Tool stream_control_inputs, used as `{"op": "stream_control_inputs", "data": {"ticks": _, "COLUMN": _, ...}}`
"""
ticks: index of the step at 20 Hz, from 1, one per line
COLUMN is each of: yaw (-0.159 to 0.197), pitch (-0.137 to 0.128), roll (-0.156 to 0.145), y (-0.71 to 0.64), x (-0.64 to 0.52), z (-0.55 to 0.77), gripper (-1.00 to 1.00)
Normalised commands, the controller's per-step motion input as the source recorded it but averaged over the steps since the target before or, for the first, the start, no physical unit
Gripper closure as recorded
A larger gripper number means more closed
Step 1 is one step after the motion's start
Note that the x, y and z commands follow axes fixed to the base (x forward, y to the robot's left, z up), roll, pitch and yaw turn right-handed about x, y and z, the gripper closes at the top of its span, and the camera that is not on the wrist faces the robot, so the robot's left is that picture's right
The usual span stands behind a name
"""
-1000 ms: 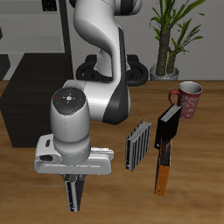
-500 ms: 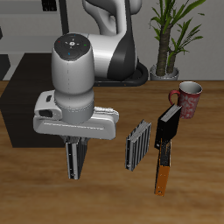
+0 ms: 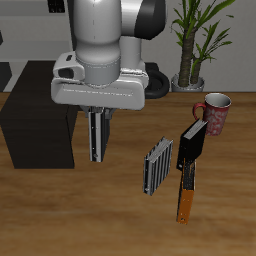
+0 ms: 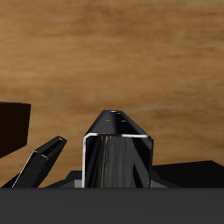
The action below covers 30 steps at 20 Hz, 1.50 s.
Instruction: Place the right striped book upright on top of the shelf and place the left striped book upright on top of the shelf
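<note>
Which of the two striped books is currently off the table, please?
The right striped book, hanging in the gripper beside the shelf; the left striped book stands on the table.

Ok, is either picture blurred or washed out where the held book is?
Exterior view: sharp, evenly lit, the book clear between the fingers. Wrist view: close, the book dark at the bottom, no glare.
</note>
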Motion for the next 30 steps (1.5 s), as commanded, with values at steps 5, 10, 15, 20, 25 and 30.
{"op": "stream_control_inputs", "data": {"ticks": 5, "yaw": 0.031, "pitch": -0.04, "roll": -0.022, "y": 0.18, "x": -0.69, "z": 0.52, "gripper": 1.0}}
{"op": "stream_control_inputs", "data": {"ticks": 10, "yaw": -0.014, "pitch": -0.055, "roll": 0.034, "y": 0.21, "x": -0.63, "z": 0.37, "gripper": 1.0}}
{"op": "stream_control_inputs", "data": {"ticks": 15, "yaw": 0.003, "pitch": -0.057, "roll": 0.058, "y": 0.35, "x": -0.67, "z": 0.18, "gripper": 1.0}}
{"op": "stream_control_inputs", "data": {"ticks": 20, "yaw": -0.046, "pitch": -0.035, "roll": -0.006, "y": -0.02, "x": -0.49, "z": 0.13, "gripper": 1.0}}
{"op": "stream_control_inputs", "data": {"ticks": 25, "yaw": -0.096, "pitch": -0.007, "roll": -0.041, "y": -0.38, "x": -0.64, "z": 0.06, "gripper": 1.0}}
{"op": "stream_control_inputs", "data": {"ticks": 30, "yaw": -0.069, "pitch": -0.052, "roll": -0.039, "y": -0.31, "x": -0.63, "z": 0.13, "gripper": 1.0}}
